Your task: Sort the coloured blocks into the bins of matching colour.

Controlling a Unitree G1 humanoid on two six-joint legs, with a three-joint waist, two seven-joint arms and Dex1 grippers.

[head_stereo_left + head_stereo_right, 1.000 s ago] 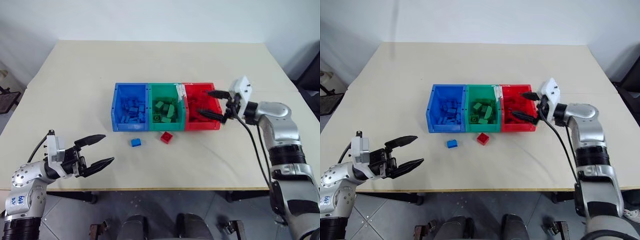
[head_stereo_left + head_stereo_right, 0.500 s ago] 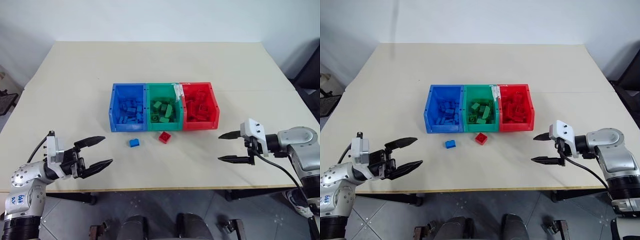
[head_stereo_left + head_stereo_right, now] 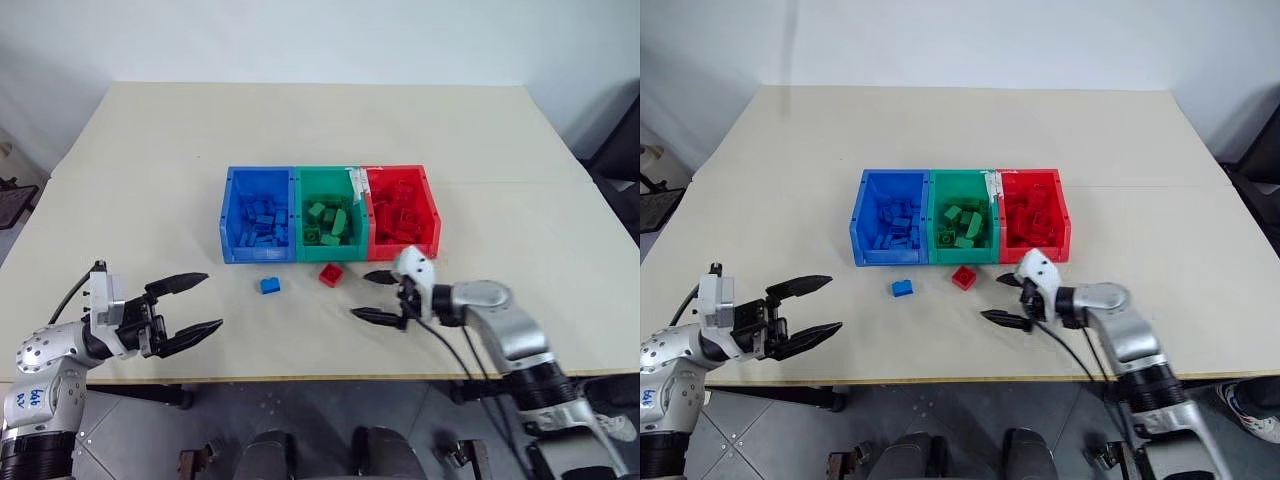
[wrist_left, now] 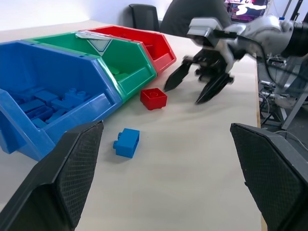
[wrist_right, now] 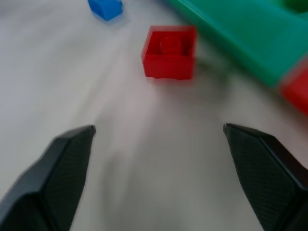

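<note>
While three joined open-topped plastic bins, blue (image 3: 260,228), green (image 3: 331,224) and red (image 3: 402,222), sit filled with matching studded bricks at mid-table, a small red brick (image 3: 331,274) and a small blue brick (image 3: 270,285) lie loose on the beige tabletop (image 3: 150,180) just in front of them. Right gripper (image 3: 378,297), fingers spread wide and empty, points at the red brick from near its right side; left gripper (image 3: 192,305), equally wide and empty, hangs over the table's near left edge, well apart from both bricks.
</note>
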